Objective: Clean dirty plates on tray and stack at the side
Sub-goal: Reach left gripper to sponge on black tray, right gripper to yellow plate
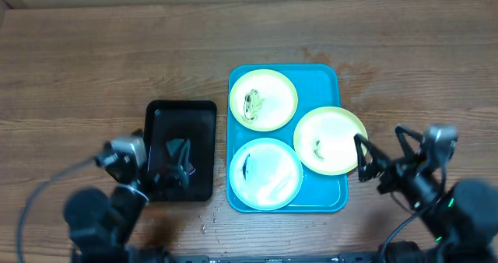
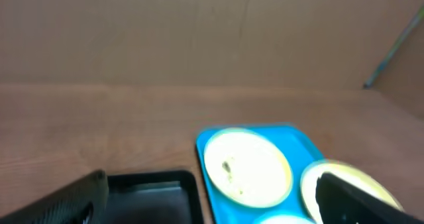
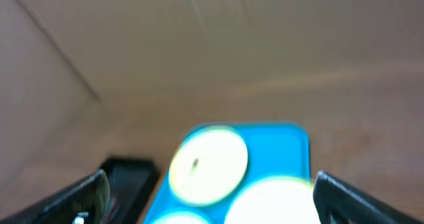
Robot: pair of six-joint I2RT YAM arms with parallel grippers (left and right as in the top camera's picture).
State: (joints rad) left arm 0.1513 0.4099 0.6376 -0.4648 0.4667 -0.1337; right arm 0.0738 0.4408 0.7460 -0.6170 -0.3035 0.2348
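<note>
On the large turquoise rectangular plastic tray [image 1: 336, 80] lie a far yellow-green-rimmed round plastic plate [image 1: 263, 99], a right yellow-green-rimmed plate [image 1: 330, 140] and a near light-blue-rimmed plate [image 1: 265, 173]. The left gripper [image 1: 177, 158] hangs released over a small black rectangular tray [image 1: 201, 119]; the right gripper [image 1: 379, 141], fingers spread, seems just beside the right yellow-green-rimmed plate.

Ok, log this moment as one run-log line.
left gripper: open, over black tray | right gripper: open, beside tray | plates: three, smeared, on tray, none stacked
</note>
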